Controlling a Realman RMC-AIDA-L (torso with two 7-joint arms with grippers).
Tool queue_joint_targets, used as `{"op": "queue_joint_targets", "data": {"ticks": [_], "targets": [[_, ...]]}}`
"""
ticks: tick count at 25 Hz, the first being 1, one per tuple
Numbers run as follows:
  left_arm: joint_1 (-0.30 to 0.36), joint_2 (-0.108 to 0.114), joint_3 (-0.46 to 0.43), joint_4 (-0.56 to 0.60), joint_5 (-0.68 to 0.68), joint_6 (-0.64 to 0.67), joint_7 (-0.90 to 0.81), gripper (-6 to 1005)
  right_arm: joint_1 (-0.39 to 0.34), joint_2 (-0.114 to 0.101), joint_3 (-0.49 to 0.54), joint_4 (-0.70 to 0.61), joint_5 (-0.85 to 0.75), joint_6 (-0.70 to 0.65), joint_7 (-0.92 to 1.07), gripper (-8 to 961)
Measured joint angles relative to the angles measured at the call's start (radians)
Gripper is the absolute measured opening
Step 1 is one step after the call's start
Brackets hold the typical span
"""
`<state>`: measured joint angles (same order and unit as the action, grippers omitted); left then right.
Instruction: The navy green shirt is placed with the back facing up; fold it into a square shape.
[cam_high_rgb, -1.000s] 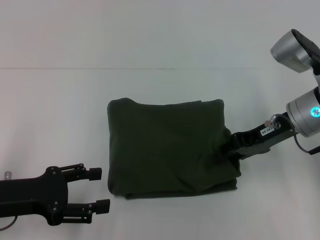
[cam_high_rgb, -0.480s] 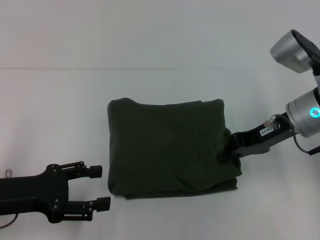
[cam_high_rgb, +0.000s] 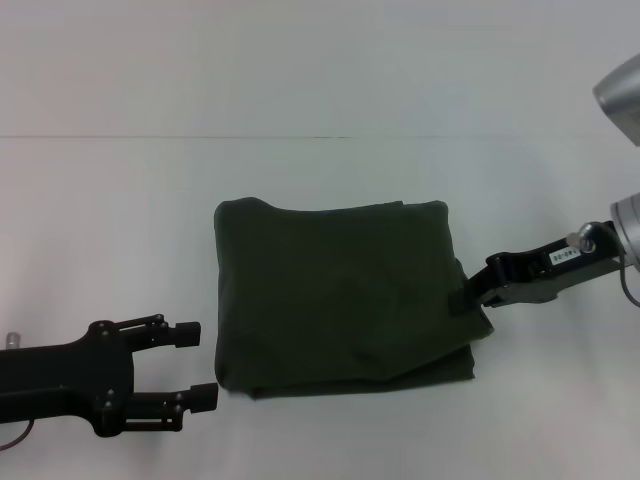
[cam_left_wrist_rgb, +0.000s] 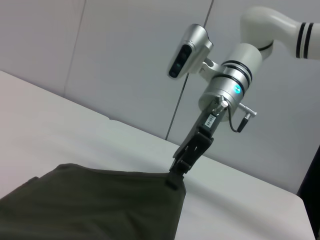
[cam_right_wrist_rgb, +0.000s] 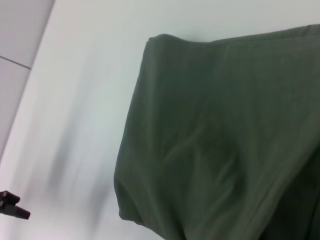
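Head view: folded dark olive-green cotton shirt (cam_high_rgb: 340, 295) mid-desk; right gripper (cam_high_rgb: 468, 297) at its edge, fingers closed; left gripper (cam_high_rgb: 198, 366) open alongside. Snagged fabric could unfold square.

The folded navy green shirt (cam_high_rgb: 340, 298) lies in the middle of the white surface (cam_high_rgb: 120, 220) and is the only obstacle there. The right gripper (cam_high_rgb: 466, 297) touches its right edge. The left gripper (cam_high_rgb: 198, 365) stands just beside its near left corner, with a thin gap between. Bare surface lies on the far side and left.

Bright, even light, soft shadows under the cloth; the right wrist view is motion-blurred.
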<state>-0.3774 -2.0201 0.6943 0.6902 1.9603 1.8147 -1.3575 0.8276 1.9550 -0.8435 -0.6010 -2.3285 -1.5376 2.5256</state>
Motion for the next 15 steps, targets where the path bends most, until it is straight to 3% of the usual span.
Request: {"op": "queue_joint_targets", "data": {"ticks": [8,15], "targets": [[-0.002,-0.005,-0.012,0.0,-0.002,0.0,0.0,859,-0.066,0.007,0.132,0.003,0.017,-0.055,-0.11,53],[-0.015,-0.01,-0.037,-0.007,-0.002,0.004,-0.007,860,-0.12,0.012,0.154,0.032,0.04,-0.043,-0.179,73]]}}
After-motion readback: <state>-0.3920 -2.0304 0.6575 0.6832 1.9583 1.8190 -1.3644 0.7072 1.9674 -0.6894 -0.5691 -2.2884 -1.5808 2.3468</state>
